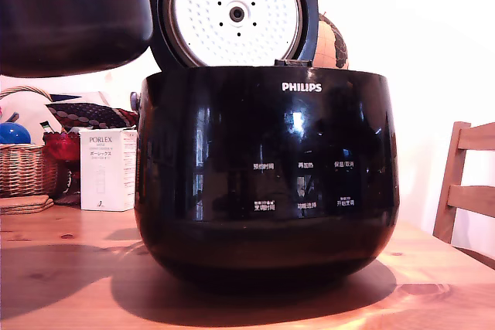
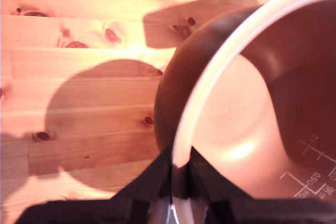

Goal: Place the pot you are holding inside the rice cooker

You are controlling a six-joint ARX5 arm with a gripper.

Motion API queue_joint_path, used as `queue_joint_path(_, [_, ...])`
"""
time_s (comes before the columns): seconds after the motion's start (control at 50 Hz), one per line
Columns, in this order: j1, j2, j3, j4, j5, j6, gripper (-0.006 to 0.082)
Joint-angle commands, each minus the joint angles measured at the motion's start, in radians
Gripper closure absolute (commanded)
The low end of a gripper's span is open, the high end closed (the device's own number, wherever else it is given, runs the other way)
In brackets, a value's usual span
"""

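Clenched on the pot's thin rim, the end effector holds it in the air above the wooden desk. In the exterior view the pot hangs upper left of the open-lidded rice cooker.

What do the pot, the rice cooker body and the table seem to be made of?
The pot: probably coated metal, matte dark, with a thin pale rim and printed level marks inside. The rice cooker: glossy black shell, likely plastic, with mirror-like reflections; material uncertain. The table: light wood, with visible knots and plank seams.
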Motion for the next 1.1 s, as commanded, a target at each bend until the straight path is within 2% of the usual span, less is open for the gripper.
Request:
queue_joint_path(0.0, [-0.003, -0.023, 0.020, 0.018, 0.014, 0.024, 0.0791])
queue_joint_path(0.38, [-0.003, -0.023, 0.020, 0.018, 0.019, 0.024, 0.0791])
queue_joint_path(0.56, [-0.011, -0.023, 0.020, 0.018, 0.074, 0.023, 0.0791])
queue_joint_path(0.78, [-0.063, -0.023, 0.021, 0.018, 0.093, 0.014, 0.0791])
queue_joint_path(1.08, [-0.185, -0.023, 0.021, 0.024, 0.095, -0.019, 0.0791])
